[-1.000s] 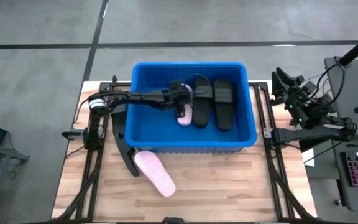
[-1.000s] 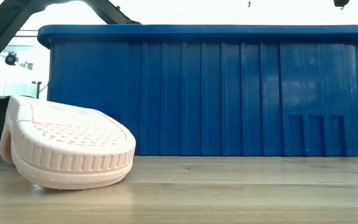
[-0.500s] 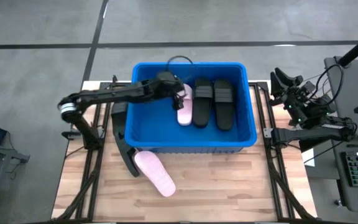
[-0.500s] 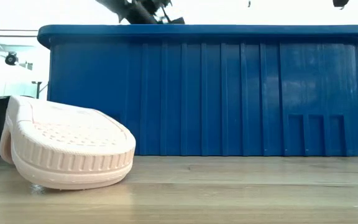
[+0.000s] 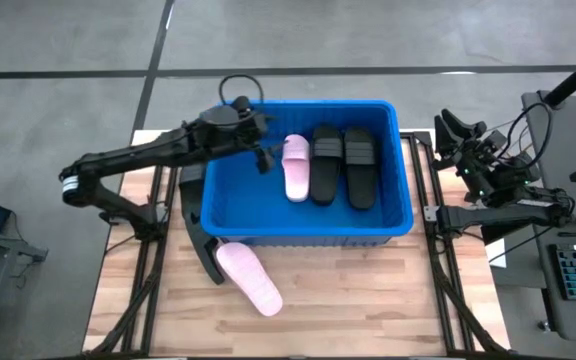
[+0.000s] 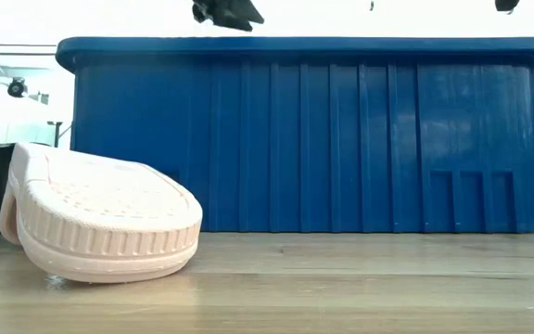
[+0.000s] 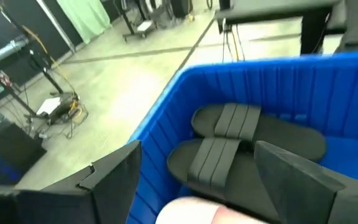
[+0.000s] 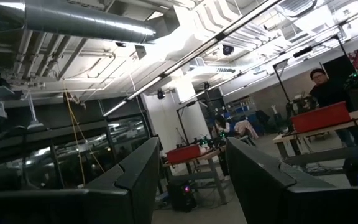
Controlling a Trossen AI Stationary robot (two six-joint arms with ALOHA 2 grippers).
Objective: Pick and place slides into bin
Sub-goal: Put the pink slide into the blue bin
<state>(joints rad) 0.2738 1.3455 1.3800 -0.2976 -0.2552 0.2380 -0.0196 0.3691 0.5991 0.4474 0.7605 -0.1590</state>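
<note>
The blue bin (image 5: 400, 218) stands at the table's far middle. Inside it a pink slide (image 5: 296, 167) and two black slides (image 5: 326, 165) (image 5: 360, 166) lie side by side on the floor of the bin. Another pink slide (image 5: 250, 278) lies on the table in front of the bin, its one end leaning on a black slide (image 5: 199, 240). My left gripper (image 5: 264, 153) hangs open above the bin's far left corner, holding nothing; past its fingers (image 7: 110, 180) the slides in the bin show. My right gripper (image 8: 191, 180) waits open beyond the table's right edge (image 5: 455, 128), pointing upward.
In the low view the bin's ribbed front wall (image 6: 341, 139) fills the middle, with the pink slide (image 6: 100, 223) at its left. Bare wooden table (image 5: 368, 290) lies in front of the bin. Metal frame rails (image 5: 148, 260) run along both sides.
My left gripper has risen out of the bin from beside the pink slide and drawn back toward the table's left edge, tipping up toward level, its fingers open throughout. The pink slide stays lying in the bin.
</note>
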